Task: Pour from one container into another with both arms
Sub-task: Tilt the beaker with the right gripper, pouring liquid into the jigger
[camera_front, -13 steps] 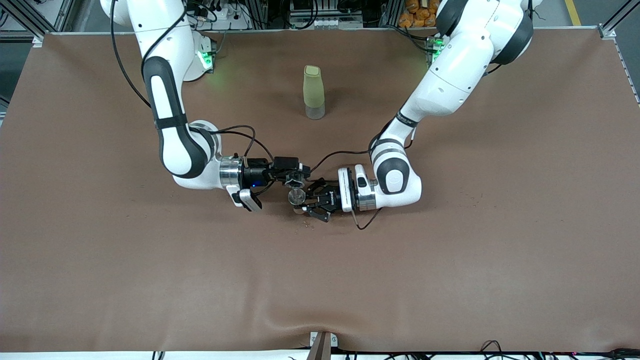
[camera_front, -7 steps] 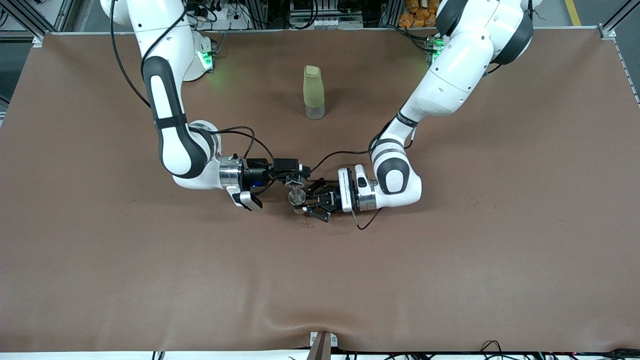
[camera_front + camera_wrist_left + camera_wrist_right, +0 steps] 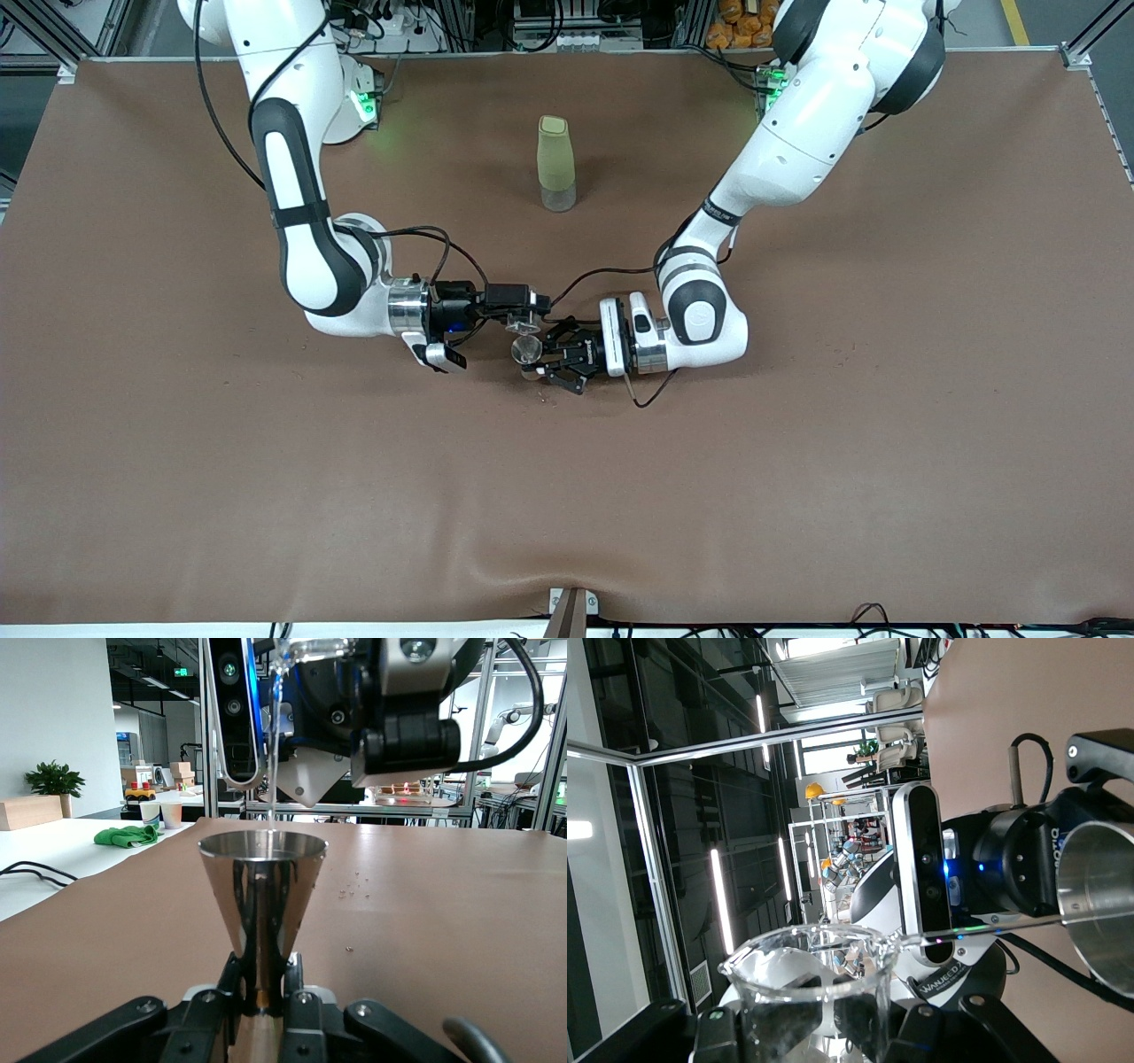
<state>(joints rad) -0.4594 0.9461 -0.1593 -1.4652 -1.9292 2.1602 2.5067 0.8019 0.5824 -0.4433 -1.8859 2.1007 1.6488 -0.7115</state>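
Pouring is under way near the middle of the table: a thin clear stream [image 3: 273, 744] falls from a tipped glass beaker [image 3: 811, 979] into the open mouth of a steel measuring cup [image 3: 262, 904]. The cup, a shiny cone widening upward, stands upright in the left gripper [image 3: 542, 359], whose fingers are closed on its narrow waist; in the front view the cup [image 3: 525, 349] shows as a small round rim well above the table. The left arm [image 3: 780, 151] reaches in from its base, with its wrist lying low and level above the brown cloth.

Above the cup, the right gripper [image 3: 523, 312] has its fingers closed around the beaker [image 3: 523, 321], turned on its side so the lip points down over the cup. The right arm [image 3: 297, 177] bends down from its base with its forearm level.

A few small clear drops lie on the table [image 3: 797, 461] near the cup. Farther from the front camera, between the two bases, a tall pale green bottle [image 3: 555, 164] stands upright, well apart from both grippers.
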